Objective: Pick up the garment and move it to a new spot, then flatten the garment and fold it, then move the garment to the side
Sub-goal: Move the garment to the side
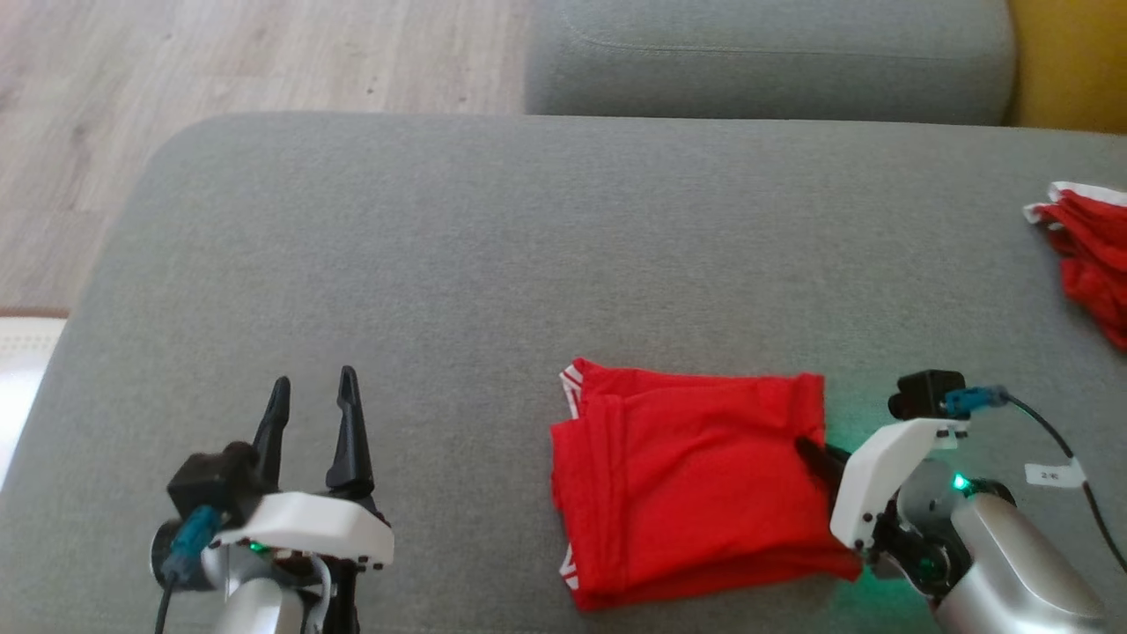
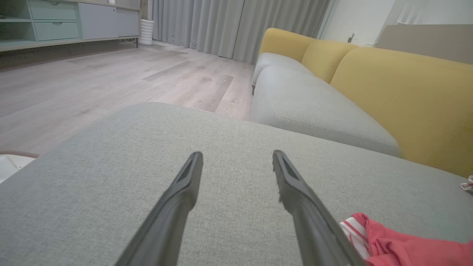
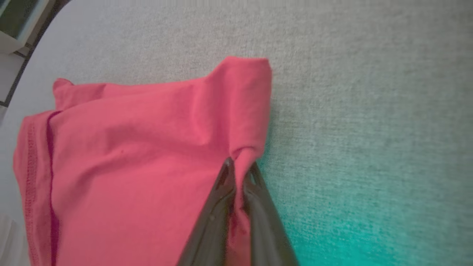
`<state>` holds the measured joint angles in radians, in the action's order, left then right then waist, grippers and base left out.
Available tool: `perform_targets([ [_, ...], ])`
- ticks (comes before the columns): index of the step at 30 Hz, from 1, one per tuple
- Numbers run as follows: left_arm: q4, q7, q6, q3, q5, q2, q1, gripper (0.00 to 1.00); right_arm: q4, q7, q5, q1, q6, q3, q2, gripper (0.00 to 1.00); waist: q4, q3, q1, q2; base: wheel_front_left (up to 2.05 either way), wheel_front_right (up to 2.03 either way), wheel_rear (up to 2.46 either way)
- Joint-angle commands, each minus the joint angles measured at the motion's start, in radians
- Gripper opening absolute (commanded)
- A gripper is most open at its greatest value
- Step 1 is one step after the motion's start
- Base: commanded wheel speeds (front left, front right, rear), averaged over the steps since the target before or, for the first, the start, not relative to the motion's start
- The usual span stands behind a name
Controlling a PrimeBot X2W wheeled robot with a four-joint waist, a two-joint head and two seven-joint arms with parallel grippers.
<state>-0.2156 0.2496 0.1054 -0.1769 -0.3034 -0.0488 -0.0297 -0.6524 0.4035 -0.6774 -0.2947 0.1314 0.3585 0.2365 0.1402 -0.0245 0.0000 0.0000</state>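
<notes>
Right gripper [image 1: 813, 454]: drawn tight on a small tuck of cloth at the right edge of the garment [image 1: 696, 489]; in the right wrist view the red fabric is seen nipped between the fingertips.
Left gripper [image 1: 313, 387]: held wide apart with nothing in it, poised over bare cushion [image 1: 440, 264].
Garment place: laid in a folded stack low on the cushion, right of centre, close to the near edge at 6 o'clock.
Key relation: the bulk of the garment is spread toward 9 o'clock from the right gripper, so any drag toward 3 o'clock is led by the gripped edge and the stack is trailed behind.
Long axis: nearly square; it is judged slightly longer along the 9–3 line.
Nearer arm: the right, already on the cloth; from the left gripper the garment is found at 3 o'clock, well apart.
Step judged: folding looks done, and the move to the side is what is left.
Open room: broad bare cushion is offered at 12 and at 9 to 10 o'clock.
Edges: the floor [image 1: 132, 88] is met past the cushion's rounded corner at 10 o'clock.
Obstacle: a second garment [image 1: 1092, 255] is lying at 2 o'clock by the right border.
</notes>
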Motion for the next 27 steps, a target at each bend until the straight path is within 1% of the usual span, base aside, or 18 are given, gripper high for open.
perform_targets([
  [1, 0.039, 0.012, -0.003, 0.032, -0.006, -0.001, -0.052, 1.00, 0.044, -0.030, -0.003, -0.025, -0.001, 0.015, 0.012, 0.00, -0.018, 0.005, 0.0000, 0.0000, 0.00, 0.00, 0.00],
  [2, 0.042, 0.012, -0.005, 0.030, -0.009, -0.001, -0.052, 1.00, 0.051, -0.040, -0.002, -0.036, -0.001, 0.014, 0.017, 0.00, -0.027, 0.007, 0.0000, 0.0000, 0.00, 0.00, 0.00],
  [4, 0.055, 0.012, -0.012, 0.025, -0.058, -0.001, -0.055, 1.00, 0.064, -0.059, 0.002, -0.063, -0.001, 0.013, 0.030, 0.00, -0.046, 0.009, 0.0000, 0.0000, 0.00, 0.00, 0.00],
  [9, 0.076, 0.012, -0.023, -0.022, -0.081, -0.001, -0.078, 1.00, 0.082, -0.069, 0.010, -0.156, -0.001, 0.032, 0.058, 0.00, -0.118, 0.002, 0.0000, 0.0000, 0.00, 0.00, 0.00],
  [16, 0.068, 0.012, -0.021, -0.105, -0.078, -0.001, -0.132, 1.00, 0.071, -0.072, -0.011, -0.267, -0.001, 0.065, 0.084, 0.00, -0.239, -0.034, 0.0000, 0.0000, 0.00, 0.00, 0.00],
  [17, 0.068, 0.012, -0.021, -0.105, -0.078, -0.001, -0.132, 1.00, 0.071, -0.072, -0.011, -0.267, -0.001, 0.065, 0.084, 0.00, -0.239, -0.034, 0.0000, 0.0000, 0.00, 0.00, 0.00],
  [22, 0.056, 0.012, -0.012, -0.144, -0.079, -0.001, -0.168, 1.00, 0.056, -0.115, -0.037, -0.303, -0.001, 0.069, 0.092, 0.00, -0.334, -0.061, 0.0000, 0.0000, 0.00, 0.00, 0.00],
  [27, 0.028, 0.012, -0.010, -0.159, -0.064, -0.001, -0.191, 1.00, 0.035, -0.161, -0.055, -0.315, -0.001, 0.084, 0.090, 0.00, -0.430, -0.076, 0.0000, 0.0000, 0.00, 0.00, 0.00],
])
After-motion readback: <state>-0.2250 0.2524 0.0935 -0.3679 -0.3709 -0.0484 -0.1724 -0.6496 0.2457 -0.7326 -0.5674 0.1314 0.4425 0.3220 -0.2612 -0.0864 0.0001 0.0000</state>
